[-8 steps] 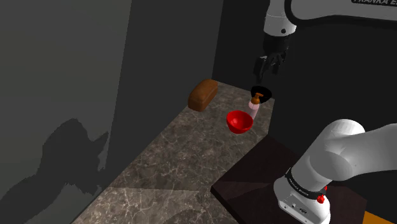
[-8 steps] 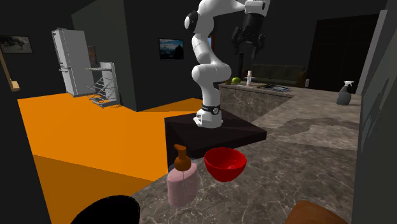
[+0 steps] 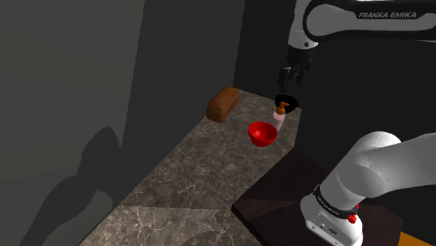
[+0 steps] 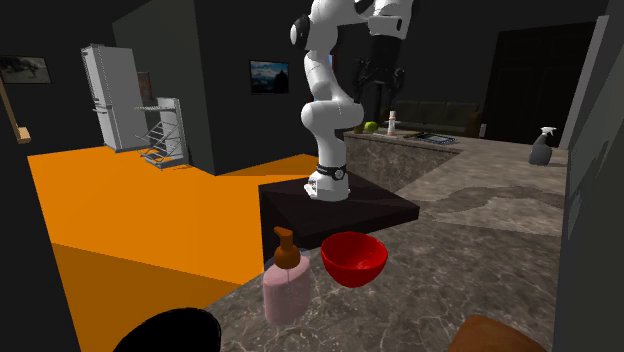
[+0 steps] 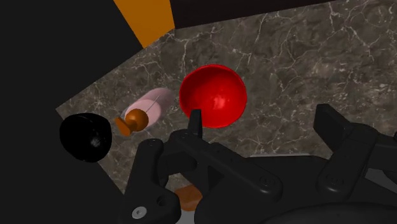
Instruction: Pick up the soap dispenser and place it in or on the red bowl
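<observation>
The soap dispenser (image 3: pixel 279 114) is a pink bottle with a brown pump, standing upright on the marble counter near its far end. The red bowl (image 3: pixel 263 133) sits right beside it, toward the stand, with a small gap between them. In the second exterior view the soap dispenser (image 4: pixel 287 286) stands left of the red bowl (image 4: pixel 353 257). My gripper (image 3: pixel 292 75) hangs well above both, open and holding nothing. In the wrist view the gripper (image 5: pixel 261 121) has its fingers wide apart, with the red bowl (image 5: pixel 213 95) and the soap dispenser (image 5: pixel 147 109) far below.
A black bowl (image 3: pixel 286 101) stands just behind the dispenser at the counter's corner. A brown bread loaf (image 3: pixel 223 105) lies by the dark wall. The dark stand (image 3: pixel 293 196) adjoins the counter. The counter drops off to the orange floor (image 4: pixel 130 210) beside the dispenser.
The hand has come down slightly and turned at the wrist, and the arm's shadow on the wall has slid lower. The dispenser and bowls have not moved.
</observation>
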{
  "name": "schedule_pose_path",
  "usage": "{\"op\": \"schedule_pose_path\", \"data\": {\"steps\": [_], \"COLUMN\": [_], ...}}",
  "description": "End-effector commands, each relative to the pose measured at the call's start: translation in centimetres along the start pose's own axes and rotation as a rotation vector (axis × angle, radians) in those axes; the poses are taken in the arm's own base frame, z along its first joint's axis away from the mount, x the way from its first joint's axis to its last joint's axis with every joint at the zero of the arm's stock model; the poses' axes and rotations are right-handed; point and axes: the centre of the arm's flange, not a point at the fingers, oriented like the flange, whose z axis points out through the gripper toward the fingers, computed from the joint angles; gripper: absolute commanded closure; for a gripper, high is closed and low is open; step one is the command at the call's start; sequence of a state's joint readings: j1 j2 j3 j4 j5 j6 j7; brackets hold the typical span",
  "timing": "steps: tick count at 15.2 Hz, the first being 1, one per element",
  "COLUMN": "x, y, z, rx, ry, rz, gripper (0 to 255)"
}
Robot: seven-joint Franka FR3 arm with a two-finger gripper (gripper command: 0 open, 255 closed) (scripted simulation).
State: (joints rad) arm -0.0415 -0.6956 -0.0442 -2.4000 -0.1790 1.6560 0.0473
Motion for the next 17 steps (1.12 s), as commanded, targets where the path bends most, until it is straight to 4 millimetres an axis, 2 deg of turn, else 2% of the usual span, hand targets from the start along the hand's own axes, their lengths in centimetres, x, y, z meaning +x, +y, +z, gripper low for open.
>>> {"op": "schedule_pose_path", "data": {"steps": [1, 17], "x": [1.2, 10.3], "y": [2.1, 16.4], "z": [1.7, 15.5], "rx": [0.01, 0.088], "ry": [0.003, 0.012], "rz": [0.003, 0.033], "gripper": [0, 0]}}
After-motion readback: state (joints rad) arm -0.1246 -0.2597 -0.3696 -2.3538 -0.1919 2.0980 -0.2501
